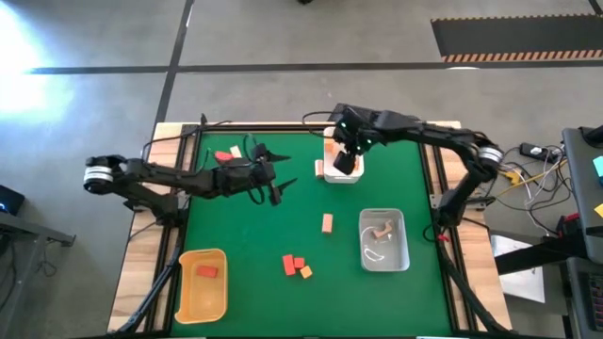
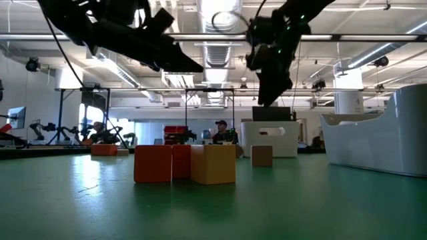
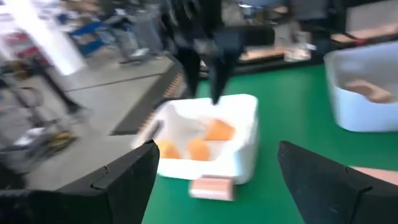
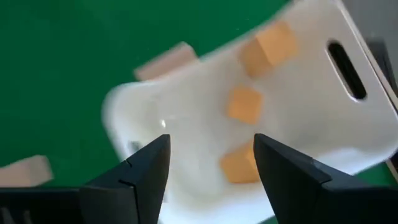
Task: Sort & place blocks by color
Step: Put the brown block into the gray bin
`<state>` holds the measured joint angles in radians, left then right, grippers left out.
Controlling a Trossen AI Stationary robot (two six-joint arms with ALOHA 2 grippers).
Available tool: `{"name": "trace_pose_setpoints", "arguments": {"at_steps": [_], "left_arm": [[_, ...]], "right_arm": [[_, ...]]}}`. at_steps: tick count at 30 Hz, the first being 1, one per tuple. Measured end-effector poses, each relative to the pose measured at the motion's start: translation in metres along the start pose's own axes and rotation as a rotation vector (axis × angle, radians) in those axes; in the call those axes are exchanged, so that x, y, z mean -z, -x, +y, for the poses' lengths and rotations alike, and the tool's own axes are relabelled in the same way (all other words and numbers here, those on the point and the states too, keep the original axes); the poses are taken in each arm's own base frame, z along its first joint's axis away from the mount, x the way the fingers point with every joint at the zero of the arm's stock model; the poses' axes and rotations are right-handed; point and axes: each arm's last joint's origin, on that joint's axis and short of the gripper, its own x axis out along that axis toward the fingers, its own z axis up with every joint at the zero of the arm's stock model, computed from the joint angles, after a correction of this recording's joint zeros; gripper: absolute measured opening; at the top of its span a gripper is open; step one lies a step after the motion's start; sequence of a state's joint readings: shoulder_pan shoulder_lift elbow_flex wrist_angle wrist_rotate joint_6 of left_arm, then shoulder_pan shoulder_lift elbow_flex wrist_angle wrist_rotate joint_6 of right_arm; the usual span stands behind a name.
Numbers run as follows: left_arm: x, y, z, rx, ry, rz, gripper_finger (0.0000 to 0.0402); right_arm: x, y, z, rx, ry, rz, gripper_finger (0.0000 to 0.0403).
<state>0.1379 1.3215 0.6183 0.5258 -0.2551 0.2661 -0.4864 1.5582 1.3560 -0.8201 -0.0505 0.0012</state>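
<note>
A white tray (image 4: 186, 124) at the table's far middle holds three orange blocks (image 4: 244, 102). My right gripper (image 4: 211, 146) hangs open above it (image 1: 346, 164), pointing steeply down, with nothing between its fingers. A tan block (image 1: 318, 169) lies against the tray's left side. My left gripper (image 1: 276, 188) stands open and nearly level over the table's left middle, facing the white tray (image 3: 211, 143). Two red blocks (image 1: 292, 265) and an orange one (image 1: 306, 272) lie together near the front. A tan block (image 1: 327, 223) lies alone at mid-table.
A yellow tray (image 1: 193, 299) at the front left holds a red block (image 1: 208, 271). A grey tray (image 1: 400, 254) at the right holds tan pieces (image 1: 381, 228). A red block (image 1: 223, 156) and a tan one (image 1: 236, 151) lie at the far left.
</note>
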Motion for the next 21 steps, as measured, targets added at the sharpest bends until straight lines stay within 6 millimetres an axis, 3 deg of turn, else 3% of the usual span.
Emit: {"name": "trace_pose_setpoints", "arguments": {"at_steps": [11, 21], "left_arm": [[-0.001, -0.054, -0.011, 0.131, -0.025, 0.21, 0.0309], [0.024, -0.098, 0.028, 0.266, 0.084, 0.255, 0.0309]], "right_arm": [[0.041, 0.063, 0.07, -0.152, 0.162, -0.357, 0.0219], [0.088, 0.083, 0.105, -0.225, 0.284, -0.528, 0.0219]]}}
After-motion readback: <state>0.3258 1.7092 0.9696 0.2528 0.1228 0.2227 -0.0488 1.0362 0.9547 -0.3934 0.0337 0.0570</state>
